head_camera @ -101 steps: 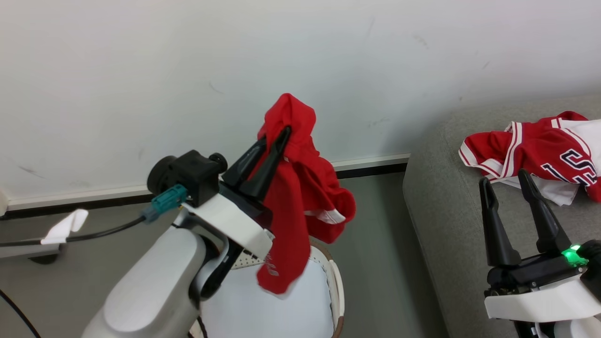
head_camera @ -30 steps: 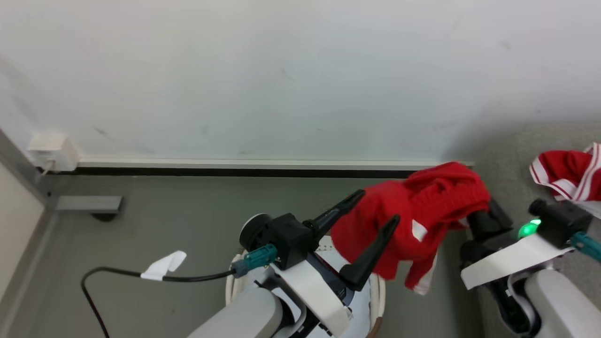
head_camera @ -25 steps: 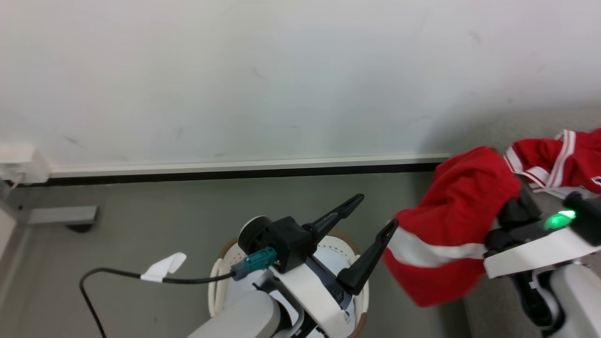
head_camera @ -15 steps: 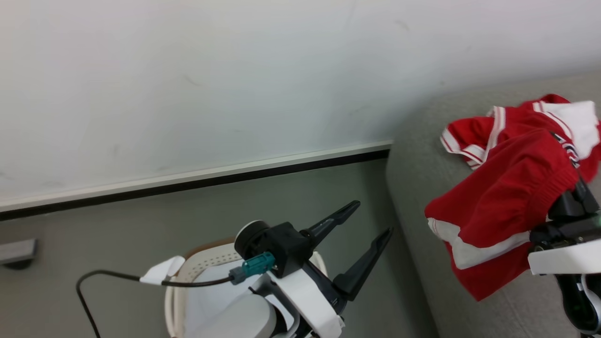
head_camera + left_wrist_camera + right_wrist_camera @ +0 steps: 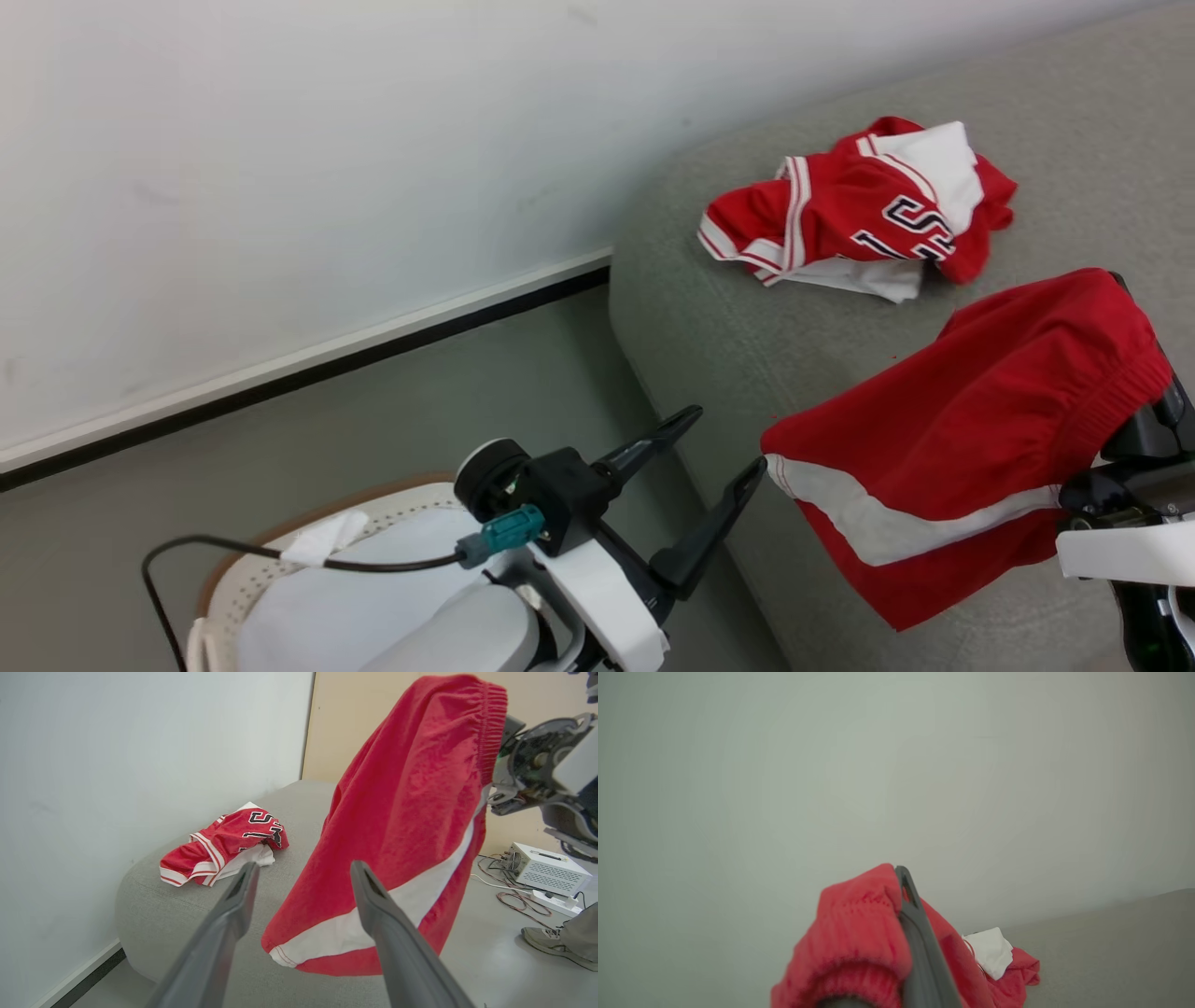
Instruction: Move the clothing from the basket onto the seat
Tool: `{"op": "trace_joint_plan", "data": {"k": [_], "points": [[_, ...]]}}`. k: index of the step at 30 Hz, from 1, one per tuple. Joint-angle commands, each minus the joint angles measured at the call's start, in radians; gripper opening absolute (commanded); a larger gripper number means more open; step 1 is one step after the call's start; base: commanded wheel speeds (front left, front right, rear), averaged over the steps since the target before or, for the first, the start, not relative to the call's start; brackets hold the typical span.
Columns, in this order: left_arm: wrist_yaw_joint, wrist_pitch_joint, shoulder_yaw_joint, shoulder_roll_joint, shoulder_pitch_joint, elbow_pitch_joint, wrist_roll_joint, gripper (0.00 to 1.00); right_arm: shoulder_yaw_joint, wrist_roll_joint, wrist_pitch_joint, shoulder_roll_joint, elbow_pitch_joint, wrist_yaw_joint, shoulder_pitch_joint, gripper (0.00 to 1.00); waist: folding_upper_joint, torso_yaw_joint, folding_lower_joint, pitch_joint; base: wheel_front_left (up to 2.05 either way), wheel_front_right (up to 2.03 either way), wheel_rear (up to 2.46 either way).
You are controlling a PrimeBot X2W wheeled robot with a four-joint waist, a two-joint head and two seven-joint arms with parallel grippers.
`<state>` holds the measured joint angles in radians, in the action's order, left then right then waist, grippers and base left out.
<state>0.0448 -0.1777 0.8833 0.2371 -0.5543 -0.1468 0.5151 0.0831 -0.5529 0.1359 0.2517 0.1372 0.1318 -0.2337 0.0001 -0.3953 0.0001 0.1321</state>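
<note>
Grey sofa (image 5: 728,327) by white wall (image 5: 280,187), jersey (image 5: 859,215) on it, left pincer (image 5: 728,437) wide, right pincer (image 5: 899,877) gripping red garment (image 5: 952,411)

PrimeBot X2W's arms, in white, grey and black.
The left gripper (image 5: 724,439) has two long, tapering dark fingers (image 5: 219,942), each with a shallow recess near the tip, set in a black base under a glossy white wrist shell (image 5: 602,611). A black camera block (image 5: 560,485) with a round barrel sits on the wrist; a teal connector (image 5: 507,530) feeds it a black cable (image 5: 401,564) flagged with a white tape tag (image 5: 322,539). The forearm (image 5: 457,639) is smooth pale grey. The right wrist (image 5: 1125,555) carries a matching white shell over black housing, with bare metal parts showing in the left wrist view.
</note>
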Motion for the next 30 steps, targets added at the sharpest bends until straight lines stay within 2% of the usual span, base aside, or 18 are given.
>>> {"op": "trace_joint_plan", "data": {"k": [1,8,14,17,22,25,30], "points": [[0.001,-0.003,0.001,0.005,-0.01,-0.001,-0.011,1.0,-0.009,0.005,0.002,0.0,0.009,-0.002,0.015,0.0,-0.0001,-0.029,-0.0001,0.018,0.0,0.0,0.0],[0.003,0.002,0.011,0.002,-0.029,-0.009,-0.019,1.0,-0.052,-0.024,0.007,0.005,0.036,-0.002,-0.016,0.0,-0.0001,-0.035,-0.0001,0.053,0.0,0.0,0.0],[0.001,0.038,0.01,0.029,-0.062,0.017,-0.03,1.0,-0.14,-0.099,0.011,0.072,0.023,-0.002,-0.11,0.0,-0.0001,-0.003,-0.0001,0.149,0.0,0.0,0.0],[-0.003,0.063,0.008,0.045,-0.084,0.04,-0.04,1.0,-0.202,-0.146,0.008,0.136,-0.012,-0.002,-0.186,0.0,-0.0001,0.022,-0.0001,0.21,0.0,0.0,0.0],[-0.023,0.104,-0.015,0.092,-0.124,0.092,-0.052,1.0,-0.322,-0.128,0.009,0.231,-0.15,-0.002,-0.342,0.0,-0.0001,0.07,-0.0001,0.314,0.0,0.0,0.0],[-0.034,0.126,-0.028,0.116,-0.137,0.127,-0.057,1.0,-0.372,-0.081,-0.008,0.254,-0.269,-0.002,-0.435,0.0,-0.0001,0.1,-0.0001,0.364,0.0,0.0,0.0],[-0.044,0.137,-0.04,0.148,-0.141,0.16,-0.062,1.0,-0.337,0.031,-0.038,0.299,-0.502,-0.002,-0.611,0.0,-0.0001,0.146,-0.0001,0.423,0.0,0.0,0.0]]}}
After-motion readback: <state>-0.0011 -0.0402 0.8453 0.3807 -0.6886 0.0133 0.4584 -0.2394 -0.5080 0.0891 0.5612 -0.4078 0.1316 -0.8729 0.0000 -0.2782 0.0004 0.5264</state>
